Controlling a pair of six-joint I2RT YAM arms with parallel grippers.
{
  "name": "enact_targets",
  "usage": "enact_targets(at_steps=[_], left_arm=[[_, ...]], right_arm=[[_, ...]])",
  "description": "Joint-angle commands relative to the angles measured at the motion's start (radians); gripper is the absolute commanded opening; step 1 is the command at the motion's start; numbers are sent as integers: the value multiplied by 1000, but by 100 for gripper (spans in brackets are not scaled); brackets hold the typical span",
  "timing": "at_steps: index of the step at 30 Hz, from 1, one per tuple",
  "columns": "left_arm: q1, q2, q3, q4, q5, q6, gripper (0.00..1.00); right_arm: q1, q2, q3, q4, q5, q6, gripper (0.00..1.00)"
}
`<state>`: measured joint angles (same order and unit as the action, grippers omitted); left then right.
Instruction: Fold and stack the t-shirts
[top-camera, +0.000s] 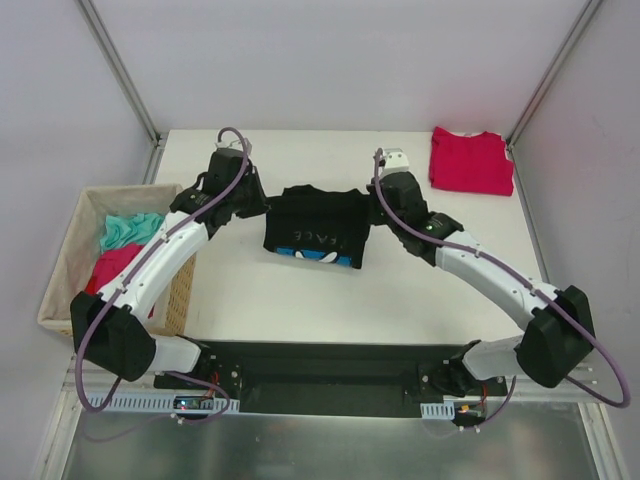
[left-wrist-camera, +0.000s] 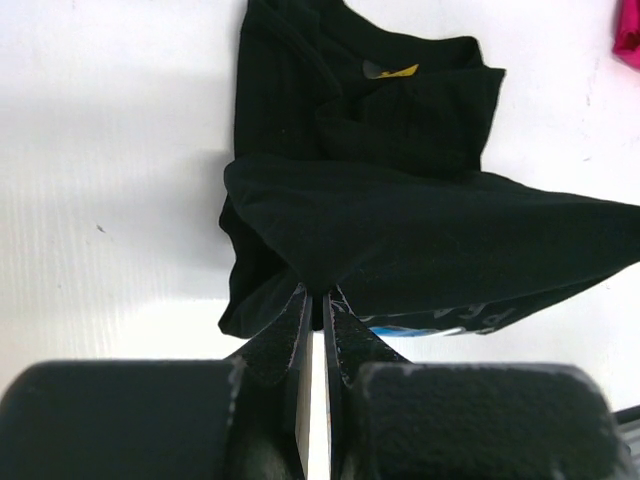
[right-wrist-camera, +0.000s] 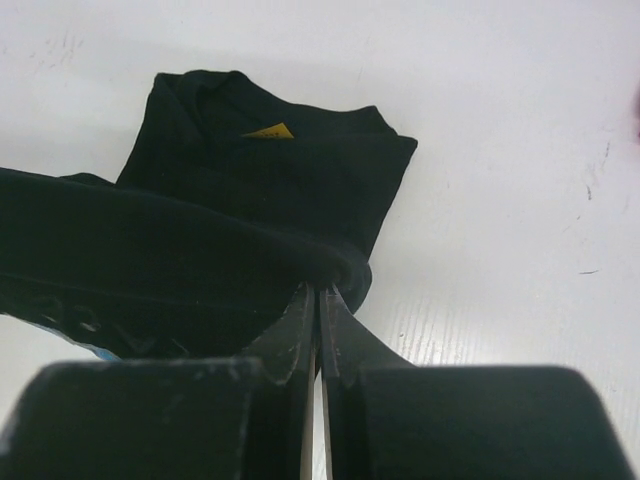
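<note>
A white table (top-camera: 300, 300) seen from above, two robot arms reaching in from its near edge. A black shirt (top-camera: 318, 228), partly folded, lies at the middle of the table. The left gripper (top-camera: 260, 204) is pinched tight on the shirt's left edge and the right gripper (top-camera: 376, 204) on its right edge, a fold of cloth raised between them. A yellow tag (right-wrist-camera: 268, 131) shows at the collar. A folded red shirt (top-camera: 470, 160) lies at the far right corner, well apart. A basket (top-camera: 60, 270) holding teal and pink cloth sits beside the table's left side.

One woven tan basket (top-camera: 62, 268) holding teal cloth (top-camera: 130, 230), left of the left end effector (top-camera: 266, 206); white worktop (top-camera: 300, 300) beneath.
</note>
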<state>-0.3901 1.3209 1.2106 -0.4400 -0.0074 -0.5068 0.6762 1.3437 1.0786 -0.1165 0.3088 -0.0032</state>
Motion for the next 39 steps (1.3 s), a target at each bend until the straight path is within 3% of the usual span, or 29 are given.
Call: enact_targets(at_steps=[1,9,17,30,39], left_arm=[[26,32,52,3,-25,24,0],[40,127,82,4,-6,19,0],[42,2,35,7,-23,28,0],[40,-365,-290,-13,89,-27,0],[34,-508,-459,-2,107,-68,0]], right_arm=[[-29,64,60,15,-8,34,1],[-44,178,66,37,-42,75,1],[-12,26,11,20,-22,63,1],[267,-72,-104,-66,119,121,1],[471,-115,-233,-124,109,160,1]])
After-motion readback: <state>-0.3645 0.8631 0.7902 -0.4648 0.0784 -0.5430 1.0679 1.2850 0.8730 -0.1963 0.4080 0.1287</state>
